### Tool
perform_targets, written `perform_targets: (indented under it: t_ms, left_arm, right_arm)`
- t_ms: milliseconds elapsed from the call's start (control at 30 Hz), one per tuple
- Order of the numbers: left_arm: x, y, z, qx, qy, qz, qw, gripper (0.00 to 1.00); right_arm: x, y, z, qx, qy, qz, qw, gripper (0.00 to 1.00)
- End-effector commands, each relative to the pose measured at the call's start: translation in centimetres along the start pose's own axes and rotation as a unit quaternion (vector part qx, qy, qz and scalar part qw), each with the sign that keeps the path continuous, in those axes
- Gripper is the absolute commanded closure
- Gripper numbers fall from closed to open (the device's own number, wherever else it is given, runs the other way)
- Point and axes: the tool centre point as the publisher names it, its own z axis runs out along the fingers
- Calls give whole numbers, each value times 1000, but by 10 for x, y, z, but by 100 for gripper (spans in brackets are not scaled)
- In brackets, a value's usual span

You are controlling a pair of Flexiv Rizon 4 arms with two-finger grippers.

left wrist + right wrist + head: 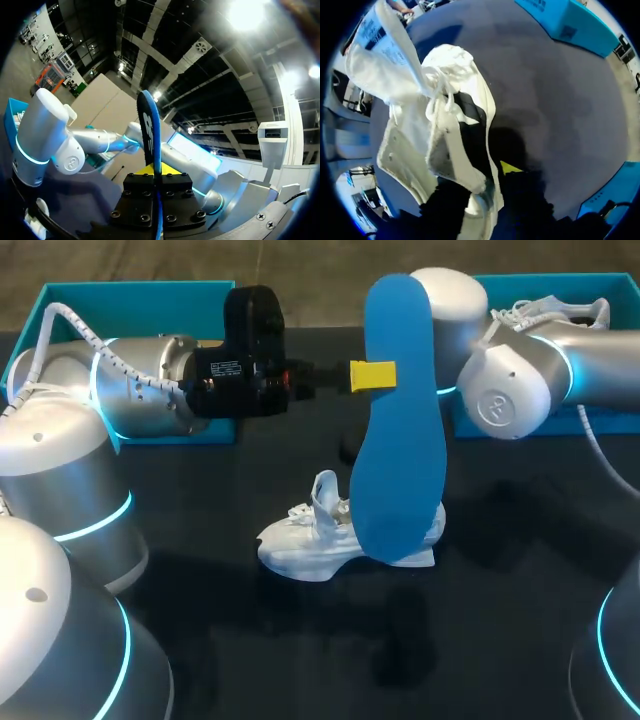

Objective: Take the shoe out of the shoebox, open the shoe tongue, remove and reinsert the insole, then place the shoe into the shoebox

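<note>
Up close, my left gripper (372, 375) is clamped on the flat blue foam insole (400, 460), holding it upright above the table. It looks light and floppy, so a pinch near mid-length should stop it sagging. Beneath it the white lace-up shoe (320, 540) sits on the black table (520, 640) with my right gripper (492, 182) at its collar; clamped or not, I cannot tell. The upper is soft and the heel likely firmer, so grab there. A teal cardboard shoebox (130, 292) lies at the far edge.

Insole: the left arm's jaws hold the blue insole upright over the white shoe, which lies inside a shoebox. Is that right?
No. The white shoe stands on the black table, outside both shoeboxes, as the head view shows. The rest holds.
</note>
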Motion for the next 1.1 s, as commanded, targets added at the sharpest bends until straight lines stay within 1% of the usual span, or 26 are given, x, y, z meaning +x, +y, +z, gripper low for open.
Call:
perform_targets:
  t_ms: [33,133,267,333,500,600,667,767,833,900,933,967,1000,1100]
  left_arm:
    - [-1,0,1,1,1,0,1000,100]
    - [-1,0,1,1,1,0,1000,100]
    - [-1,0,1,1,1,0,1000,100]
    - [-1,0,1,1,1,0,1000,100]
    - [-1,0,1,1,1,0,1000,100]
    - [-1,0,1,1,1,0,1000,100]
    - [-1,0,1,1,1,0,1000,100]
    - [-1,0,1,1,1,0,1000,100]
    - [-1,0,1,1,1,0,1000,100]
    - [-1,0,1,1,1,0,1000,100]
    - [-1,0,1,1,1,0,1000,100]
    - [-1,0,1,1,1,0,1000,100]
    - [-1,0,1,1,1,0,1000,100]
    - [-1,0,1,1,1,0,1000,100]
  right_arm:
    - [6,-7,-8,-22,8,15,1000,100]
    - [11,-5,-15,-13,19,31,999,100]
    - [16,-5,-25,-11,27,59,998,100]
    - [18,-6,-29,-22,31,81,996,100]
    - [23,-10,-38,-72,34,154,985,100]
    - [27,-10,-41,-105,21,203,973,100]
    - [30,-9,-42,-126,12,239,963,100]
    - [33,-8,-39,-138,1,290,947,100]
    - [34,-8,-37,-145,-3,328,934,100]
    - [35,-7,-37,-158,-9,374,914,100]
    - [34,-7,-38,-170,-9,385,907,100]
    - [33,-7,-38,-187,-9,401,897,100]
    - [30,-8,-39,-200,-14,385,901,100]
    - [30,-8,-39,-200,-14,385,901,100]
